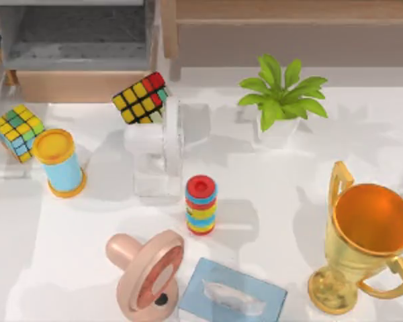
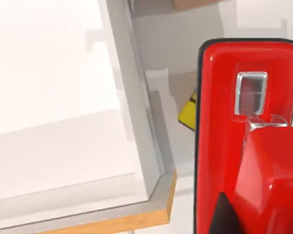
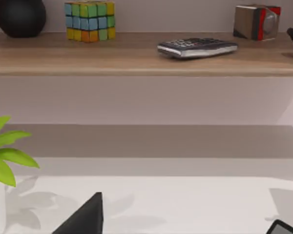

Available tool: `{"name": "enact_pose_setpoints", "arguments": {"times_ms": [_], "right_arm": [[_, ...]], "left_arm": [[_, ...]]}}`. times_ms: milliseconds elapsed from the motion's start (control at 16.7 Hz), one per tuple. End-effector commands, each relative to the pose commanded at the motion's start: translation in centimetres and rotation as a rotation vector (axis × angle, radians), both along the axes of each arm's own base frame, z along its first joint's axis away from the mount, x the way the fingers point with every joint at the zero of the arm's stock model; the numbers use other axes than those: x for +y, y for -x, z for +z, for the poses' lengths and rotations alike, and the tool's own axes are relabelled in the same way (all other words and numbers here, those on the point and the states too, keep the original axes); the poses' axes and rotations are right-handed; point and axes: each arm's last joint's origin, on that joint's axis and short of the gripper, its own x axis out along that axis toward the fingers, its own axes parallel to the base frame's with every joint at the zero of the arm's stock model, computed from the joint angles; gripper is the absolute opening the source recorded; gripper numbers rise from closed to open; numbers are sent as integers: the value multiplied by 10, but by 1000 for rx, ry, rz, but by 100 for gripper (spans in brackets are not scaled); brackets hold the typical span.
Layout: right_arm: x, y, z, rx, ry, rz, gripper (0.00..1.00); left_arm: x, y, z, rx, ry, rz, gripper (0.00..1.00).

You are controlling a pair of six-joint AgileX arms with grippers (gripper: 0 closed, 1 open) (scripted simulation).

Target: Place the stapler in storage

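Note:
The glossy red stapler (image 2: 244, 146) sits close in front of the left wrist camera, held off the table with a dark fingertip (image 2: 223, 214) against its side. My left gripper (image 2: 249, 209) is shut on it. In the top view a white fan stands on the table by a colour cube (image 1: 141, 98), and the stapler is out of view. The storage (image 1: 74, 86), a grey compartment with a speckled floor and a wooden front, is at the back left. My right gripper (image 3: 185, 229) is open, with dark fingertips (image 3: 83, 214) wide apart facing the wood-topped unit (image 3: 146, 53).
A second colour cube (image 1: 18, 131) and a blue cylinder (image 1: 60, 164) stand left. The ring stack (image 1: 201, 204) is in the middle, the plant (image 1: 280, 100) behind it and a gold trophy (image 1: 366, 235) right. A pink object (image 1: 148, 272) and a tissue box (image 1: 232, 295) lie in front.

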Motion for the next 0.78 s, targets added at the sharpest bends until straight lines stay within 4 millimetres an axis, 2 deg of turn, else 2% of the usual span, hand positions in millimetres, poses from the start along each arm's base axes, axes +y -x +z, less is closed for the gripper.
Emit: {"name": "enact_pose_setpoints", "arguments": {"times_ms": [180, 360, 540, 780], "right_arm": [[0, 0, 0, 0, 0, 0, 100], [0, 0, 0, 0, 0, 0, 100], [0, 0, 0, 0, 0, 0, 100], [0, 0, 0, 0, 0, 0, 100]], "left_arm": [[20, -28, 12, -27, 3, 43, 0], [44, -53, 9, -18, 4, 90, 0], [72, -73, -6, 19, 7, 136, 0], [109, -92, -43, 106, 22, 189, 0]]}}
